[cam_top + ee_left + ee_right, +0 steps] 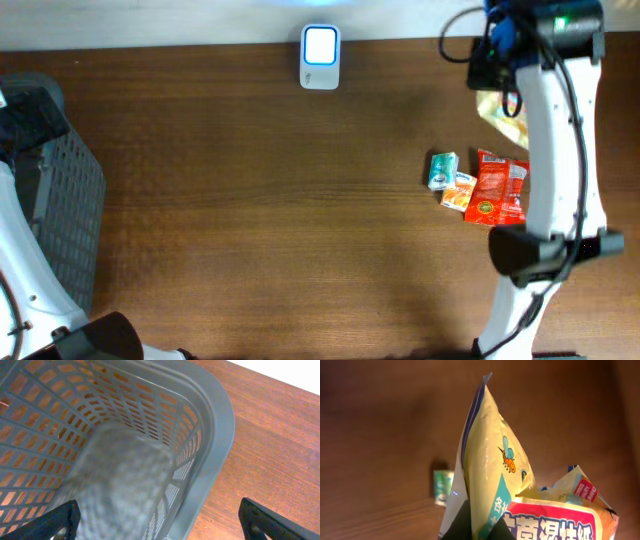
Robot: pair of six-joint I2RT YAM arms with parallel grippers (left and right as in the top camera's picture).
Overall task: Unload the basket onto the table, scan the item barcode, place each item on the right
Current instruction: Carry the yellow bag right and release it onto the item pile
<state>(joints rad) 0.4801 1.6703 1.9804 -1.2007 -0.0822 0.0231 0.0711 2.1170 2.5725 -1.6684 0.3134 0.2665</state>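
My right gripper (480, 527) is shut on a yellow packet (492, 460) with a bee print and a red-and-white label; it hangs above the table. From overhead, this gripper (492, 68) is at the far right and the yellow packet (504, 116) hangs just below it. The white barcode scanner (320, 56) stands at the back centre, well left of the packet. No barcode shows in any view. My left gripper (160, 525) is open above the back part of the grey basket (220, 420), with nothing between its fingers.
On the table right of centre lie a green packet (441, 170), an orange packet (459, 193) and a red packet (499, 186). The green packet (442, 487) also shows below the right wrist. The grey basket (62, 200) fills the left edge.
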